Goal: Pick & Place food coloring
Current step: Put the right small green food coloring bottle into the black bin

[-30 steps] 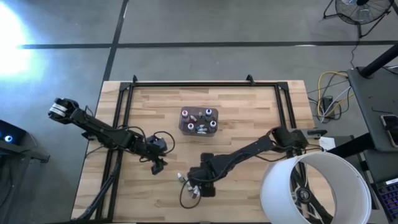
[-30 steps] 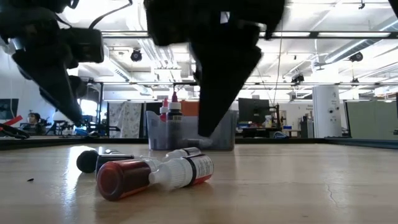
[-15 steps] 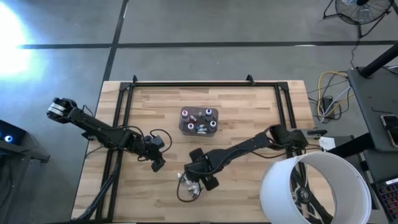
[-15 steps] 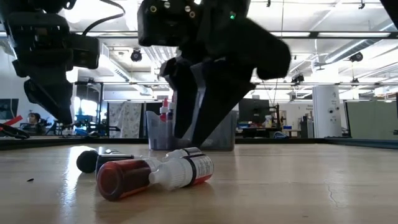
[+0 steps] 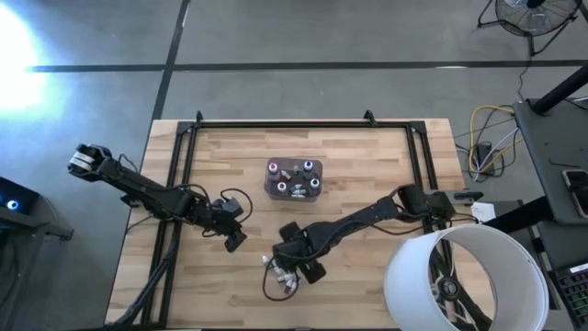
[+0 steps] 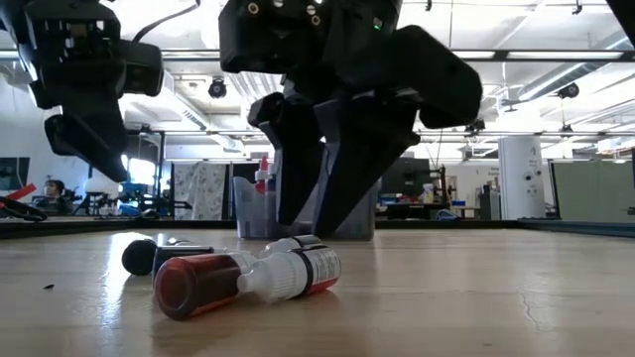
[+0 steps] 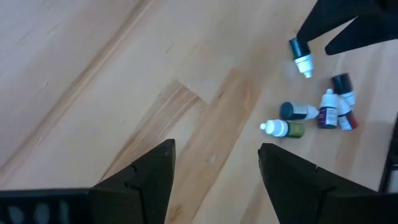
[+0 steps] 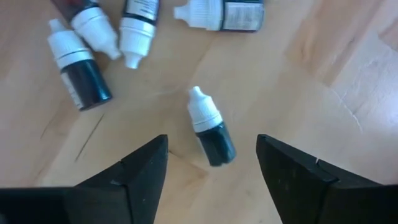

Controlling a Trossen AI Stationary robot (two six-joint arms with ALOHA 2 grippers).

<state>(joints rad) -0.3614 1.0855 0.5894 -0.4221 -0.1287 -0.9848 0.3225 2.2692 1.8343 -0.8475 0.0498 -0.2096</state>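
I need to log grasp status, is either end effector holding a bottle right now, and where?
Nothing is held. The right end effector is open above a lying bottle; the left end effector is open over bare table.

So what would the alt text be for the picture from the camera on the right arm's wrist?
The right hand, its two dark fingers open, hovers over a small dark dropper bottle with a white cap lying on the wooden table. Four more food coloring bottles lie scattered just beyond it.
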